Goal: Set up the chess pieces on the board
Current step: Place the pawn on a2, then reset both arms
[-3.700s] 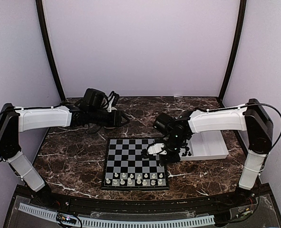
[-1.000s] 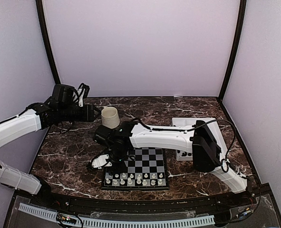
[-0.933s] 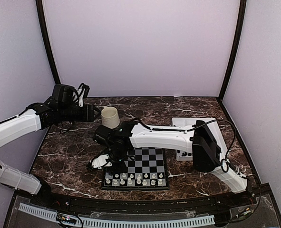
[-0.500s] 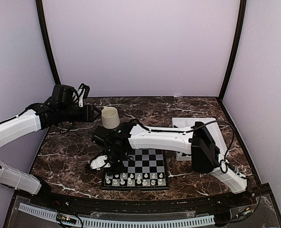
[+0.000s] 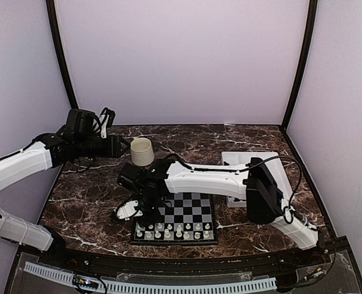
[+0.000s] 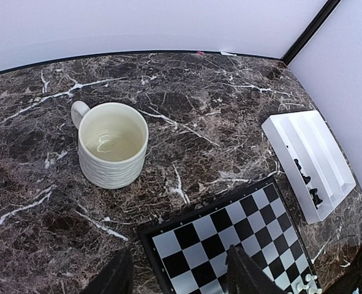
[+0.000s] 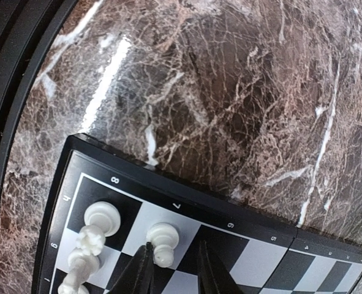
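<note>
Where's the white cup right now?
In the top view, the cup stands upright on the left half of the table, just past the far left corner of the chessboard.

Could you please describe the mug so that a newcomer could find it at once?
On the marble table, look beyond the chessboard's far left corner. The mug stands there upright: cream, ribbed, round, with one handle, unlike the flat white tray.

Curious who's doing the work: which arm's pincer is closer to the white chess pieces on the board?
The right. The right pincer hangs over the white pieces at the board's left end, straddling one pawn. The left pincer hovers beyond the board, near the mug.
</note>
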